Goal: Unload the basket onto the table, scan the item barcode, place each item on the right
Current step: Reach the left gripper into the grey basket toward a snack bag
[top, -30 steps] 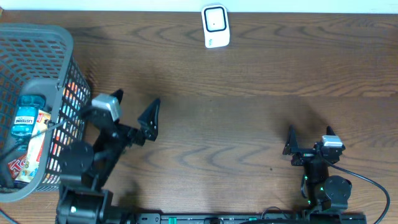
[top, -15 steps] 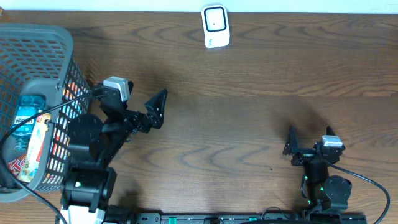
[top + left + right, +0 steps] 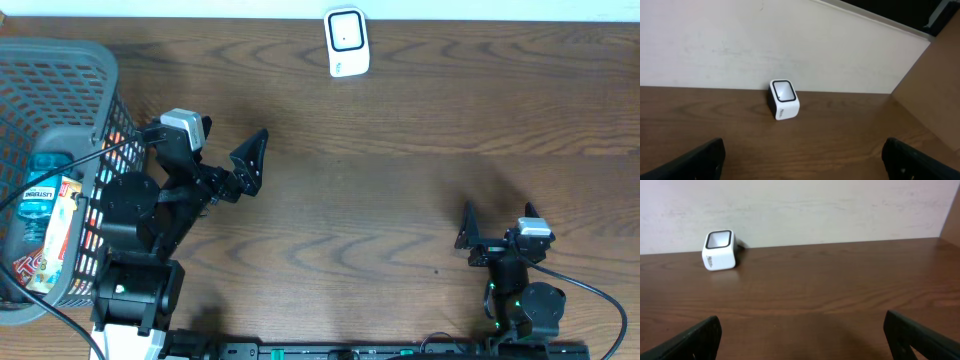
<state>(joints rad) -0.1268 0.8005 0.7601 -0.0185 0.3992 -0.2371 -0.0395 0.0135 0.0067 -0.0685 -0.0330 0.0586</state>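
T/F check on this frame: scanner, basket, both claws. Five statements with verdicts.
1. The scanner stands at the far edge of the table. True.
2. The left claw grips an item. False: it is open and empty.
3. A blue bottle lies inside the basket. True.
4. The right claw is shut. False: its jaws stand wide open with nothing between them.
5. The basket sits on the right arm's side. False: it is on the left arm's side, beside that arm.
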